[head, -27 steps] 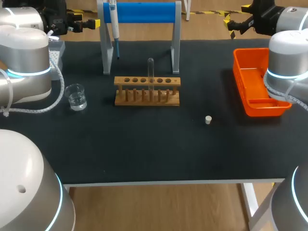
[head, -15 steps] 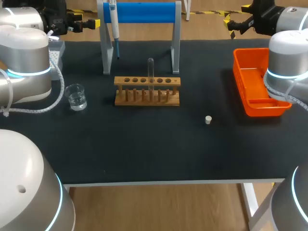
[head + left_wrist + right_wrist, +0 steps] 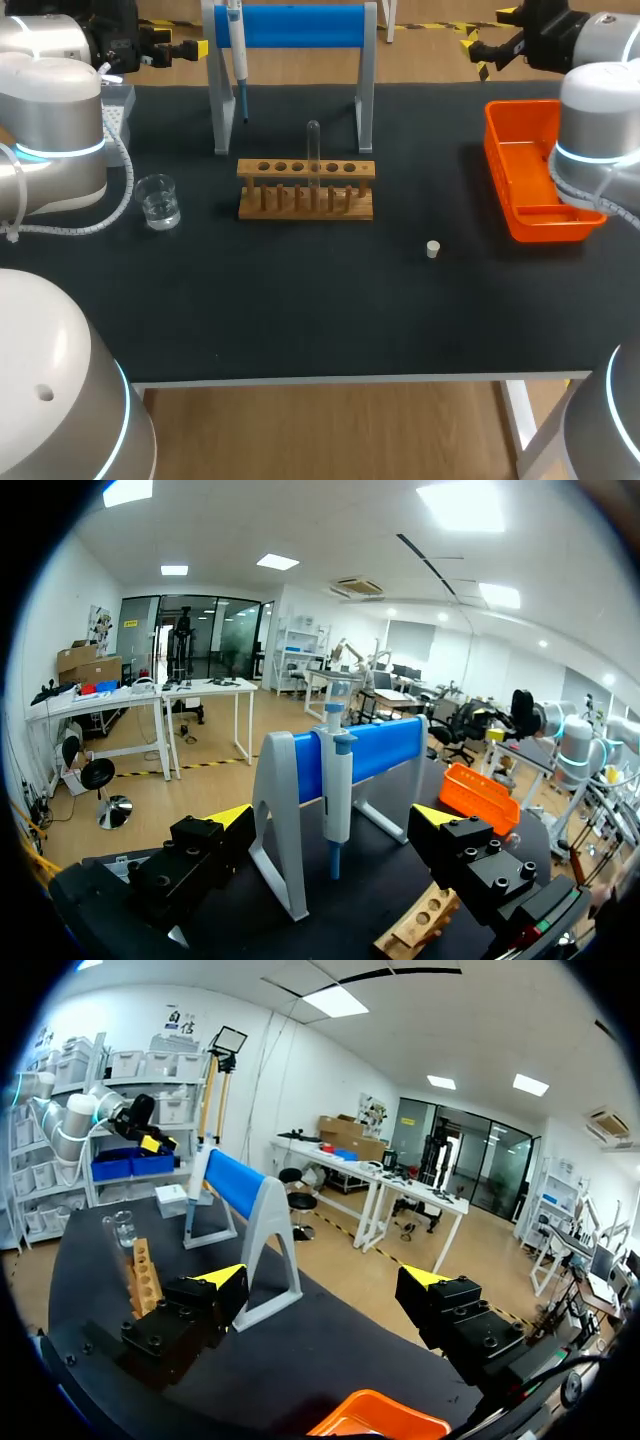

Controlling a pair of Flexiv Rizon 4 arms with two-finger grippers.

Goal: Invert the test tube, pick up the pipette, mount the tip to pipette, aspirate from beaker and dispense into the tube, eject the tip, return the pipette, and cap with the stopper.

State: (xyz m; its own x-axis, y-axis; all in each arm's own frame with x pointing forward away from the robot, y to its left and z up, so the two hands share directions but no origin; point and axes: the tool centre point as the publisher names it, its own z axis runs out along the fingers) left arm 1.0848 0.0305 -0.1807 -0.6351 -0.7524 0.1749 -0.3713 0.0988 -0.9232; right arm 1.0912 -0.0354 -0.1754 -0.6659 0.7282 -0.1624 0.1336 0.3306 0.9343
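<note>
A clear test tube (image 3: 313, 150) stands upside down in the wooden rack (image 3: 305, 188) at mid-table. The pipette (image 3: 238, 50) hangs on the blue-barred stand (image 3: 300, 25) behind it. Left of the rack sits the glass beaker (image 3: 158, 200), and the small white stopper (image 3: 433, 249) lies to the rack's right. My left gripper (image 3: 180, 47) hovers open at the far left corner; in its wrist view the left gripper (image 3: 332, 818) faces the pipette (image 3: 337, 790), empty. My right gripper (image 3: 492, 42) is open and empty above the far right edge, and in its own view the right gripper (image 3: 322, 1278) looks toward the stand (image 3: 245, 1200).
An orange tray (image 3: 530, 170) lies along the right side of the black mat. A pale tip box (image 3: 120, 105) shows partly behind my left arm at the far left. The rack (image 3: 145, 1275) and beaker (image 3: 122, 1228) show beside the right gripper.
My right gripper has shifted very slightly at the far right corner. Nothing on the table has moved.
</note>
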